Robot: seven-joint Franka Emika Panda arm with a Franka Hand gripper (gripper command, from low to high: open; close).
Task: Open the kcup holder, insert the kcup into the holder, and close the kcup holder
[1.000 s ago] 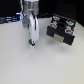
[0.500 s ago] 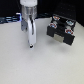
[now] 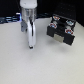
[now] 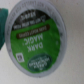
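Hovering: the white robot arm's gripper (image 3: 31, 46) hangs low over the pale tabletop (image 3: 20, 65), seemingly lined up for a pick
Kcup: the small round pod with a green foil lid (image 4: 38, 35) fills the wrist view directly below the camera; hidden by the arm in the exterior view
Fingers: apart
Holder: the black boxy drawer unit (image 3: 61, 30) sits well apart toward the exterior view's right; whether its drawers are open is unclear
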